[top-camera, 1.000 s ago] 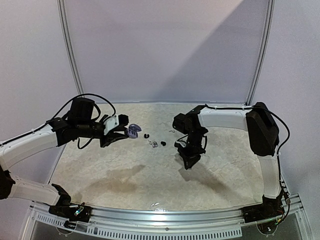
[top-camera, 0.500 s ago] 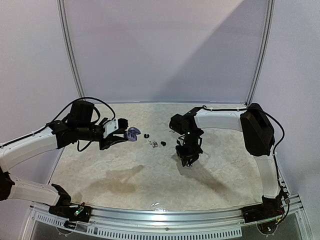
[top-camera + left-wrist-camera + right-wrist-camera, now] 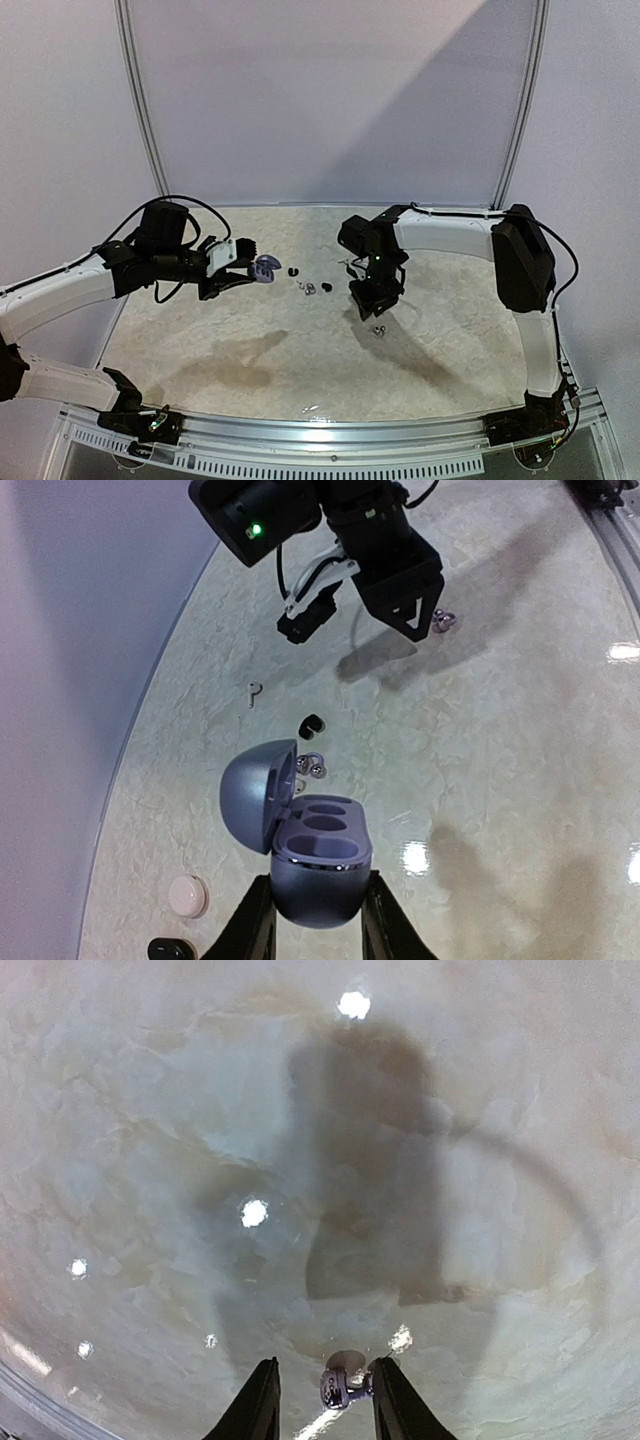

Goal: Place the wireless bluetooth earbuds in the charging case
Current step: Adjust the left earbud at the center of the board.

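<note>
My left gripper [image 3: 250, 272] is shut on the open purple charging case [image 3: 266, 266], held above the table; in the left wrist view the case [image 3: 318, 855] sits between my fingers with its lid up and its sockets empty. My right gripper [image 3: 372, 310] is open, just above a silver-grey earbud [image 3: 379, 329] lying on the table. In the right wrist view that earbud [image 3: 343, 1388] lies between the fingertips, close to the right finger [image 3: 392, 1405]. On the table between the arms lie a black earbud [image 3: 293, 271], a silver pair [image 3: 310, 289] and another black earbud [image 3: 327, 287].
A small white stemmed earbud [image 3: 253, 691] lies near the far wall. A white round case [image 3: 187, 895] and a black case [image 3: 165, 948] lie on the table below my left gripper. The right arm [image 3: 330, 520] reaches over the table's middle.
My right gripper has risen and shifted slightly left, and the silver-grey earbud now shows on the table below it. The left gripper with the case has moved only slightly.
</note>
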